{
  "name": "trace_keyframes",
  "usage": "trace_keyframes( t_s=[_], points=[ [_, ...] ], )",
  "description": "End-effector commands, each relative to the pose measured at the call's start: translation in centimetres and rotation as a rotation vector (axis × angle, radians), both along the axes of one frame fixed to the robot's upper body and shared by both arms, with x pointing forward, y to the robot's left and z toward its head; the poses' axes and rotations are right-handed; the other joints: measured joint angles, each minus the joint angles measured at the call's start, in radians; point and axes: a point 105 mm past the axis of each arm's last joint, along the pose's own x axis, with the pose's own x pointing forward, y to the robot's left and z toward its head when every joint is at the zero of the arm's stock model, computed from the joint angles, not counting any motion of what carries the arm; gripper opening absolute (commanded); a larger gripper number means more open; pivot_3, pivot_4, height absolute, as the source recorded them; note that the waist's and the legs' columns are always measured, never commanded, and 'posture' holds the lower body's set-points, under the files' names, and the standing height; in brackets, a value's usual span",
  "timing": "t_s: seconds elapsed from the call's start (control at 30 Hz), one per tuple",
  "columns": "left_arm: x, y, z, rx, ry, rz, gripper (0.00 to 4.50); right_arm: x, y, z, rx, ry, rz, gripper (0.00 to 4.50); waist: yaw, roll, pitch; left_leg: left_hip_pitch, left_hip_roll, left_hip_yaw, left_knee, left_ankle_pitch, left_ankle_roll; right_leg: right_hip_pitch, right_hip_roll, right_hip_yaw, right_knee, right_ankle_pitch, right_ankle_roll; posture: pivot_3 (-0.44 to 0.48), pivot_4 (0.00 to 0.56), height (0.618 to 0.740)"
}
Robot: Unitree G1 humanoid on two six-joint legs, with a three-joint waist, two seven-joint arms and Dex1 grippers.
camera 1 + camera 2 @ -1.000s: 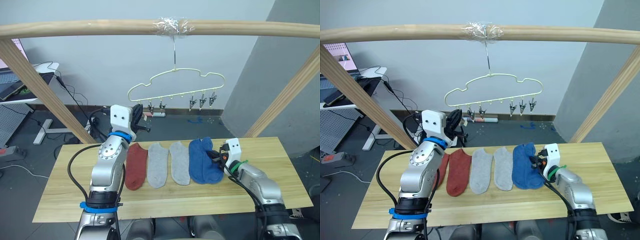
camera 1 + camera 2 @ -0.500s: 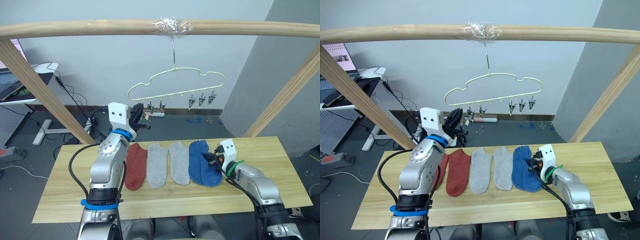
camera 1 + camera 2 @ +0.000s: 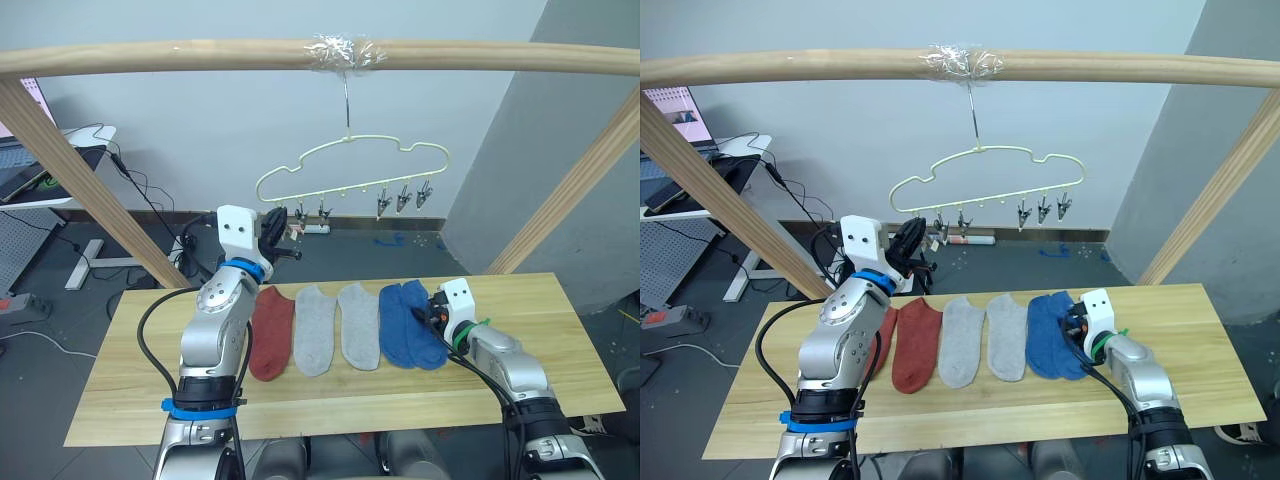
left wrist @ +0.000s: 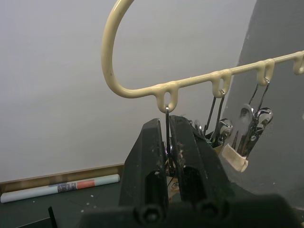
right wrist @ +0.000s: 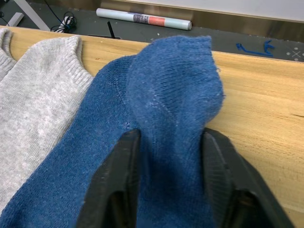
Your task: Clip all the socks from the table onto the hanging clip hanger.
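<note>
Several socks lie in a row on the table [image 3: 560, 300]: a rust-red sock [image 3: 270, 335], two grey socks [image 3: 316, 328] [image 3: 357, 325] and two blue socks [image 3: 395, 325] [image 3: 425, 335]. A second red sock [image 3: 880, 340] peeks out behind my left arm. The clip hanger [image 3: 350, 165] hangs from the pole with bare clips [image 3: 404, 198]. My left gripper [image 4: 168, 124] is raised at the leftmost clip [image 4: 167, 114] and shut on it. My right gripper [image 5: 171, 137] rests on the table, open, its fingers [image 5: 126, 156] astride the rightmost blue sock [image 5: 171, 99].
A thick wooden pole frame [image 3: 200, 55] crosses overhead, with slanted posts [image 3: 80, 170] [image 3: 570, 195] at both table ends. A desk with a laptop [image 3: 40, 170] and floor cables stand behind at the left. Bare tabletop lies right of the blue socks.
The bunched blue sock has spread out and now lies flat beside the other blue one, with my right gripper still over it. My left gripper stayed shut on the leftmost clip.
</note>
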Motion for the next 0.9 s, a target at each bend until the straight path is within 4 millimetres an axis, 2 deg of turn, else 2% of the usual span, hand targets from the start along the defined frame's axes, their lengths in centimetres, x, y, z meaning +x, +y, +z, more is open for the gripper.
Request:
trace_keyframes(
  t_s=[0.03, 0.23, 0.33, 0.43, 0.6, 0.7, 0.83, 0.9],
  points=[
    [-0.1, 0.3, 0.3, 0.003, -0.014, 0.017, 0.0, 0.6, -1.0, 0.5, -0.01, -0.019, -0.042, 1.86, 0.0, 0.0, 0.0, 0.0, 0.0, 0.0, 0.0, 0.0, 0.0, 0.0, 0.0, 0.0, 0.0, 0.0, 0.0, -0.046, 0.163, 0.74],
    [0.0, 0.4, 0.5, 0.006, -0.017, 0.016, 0.0, 0.5, -1.4, 0.0, -0.005, 0.002, -0.045, 1.86, 0.0, 0.0, 0.0, 0.0, 0.0, 0.0, 0.0, 0.0, 0.0, 0.0, 0.0, 0.0, 0.0, 0.0, 0.0, -0.044, 0.161, 0.74],
    [0.0, 0.3, 0.5, 0.007, -0.018, 0.016, 0.0, 0.2, -1.3, -0.1, -0.019, -0.001, -0.016, 1.04, 0.0, 0.0, 0.0, 0.0, 0.0, 0.0, 0.0, 0.0, 0.0, 0.0, 0.0, 0.0, 0.0, 0.0, 0.0, -0.044, 0.161, 0.74],
    [0.0, 0.3, 0.5, 0.008, -0.019, 0.014, 0.0, 0.0, -1.1, -0.1, -0.011, 0.001, -0.009, 0.03, 0.0, 0.0, 0.0, 0.0, 0.0, 0.0, 0.0, 0.0, 0.0, 0.0, 0.0, 0.0, 0.0, 0.0, 0.0, -0.046, 0.162, 0.74],
    [0.1, 0.2, 0.5, 0.008, -0.02, 0.013, 0.0, -0.3, -1.3, 0.3, 0.005, -0.006, -0.006, 0.03, 0.0, 0.0, 0.0, 0.0, 0.0, 0.0, 0.0, 0.0, 0.0, 0.0, 0.0, 0.0, 0.0, 0.0, 0.0, -0.047, 0.16, 0.74],
    [0.1, 0.3, 0.5, 0.001, -0.017, 0.014, 0.0, -0.8, -1.6, 1.8, 0.047, -0.036, 0.014, 0.03, 0.001, 0.0, 0.0, 0.0, 0.0, 0.0, 0.0, 0.0, 0.0, 0.0, 0.0, 0.0, 0.0, 0.0, 0.0, -0.044, 0.157, 0.74],
    [0.1, 0.4, 0.3, -0.029, 0.017, -0.028, 0.0, -1.8, -1.5, 5.6, 0.125, -0.103, 0.086, 0.03, 0.0, 0.0, 0.0, 0.0, 0.0, 0.0, 0.0, 0.0, 0.0, 0.0, 0.0, 0.0, 0.0, 0.0, 0.0, -0.047, 0.158, 0.74],
    [0.1, 0.6, 0.1, -0.056, 0.047, -0.057, 0.0, -2.4, -0.7, 7.4, 0.158, -0.123, 0.146, 0.03, -0.002, 0.0, 0.0, 0.0, 0.0, 0.0, 0.0, 0.0, 0.0, 0.0, 0.0, 0.0, 0.0, 0.0, 0.0, -0.05, 0.157, 0.74]
  ],
)
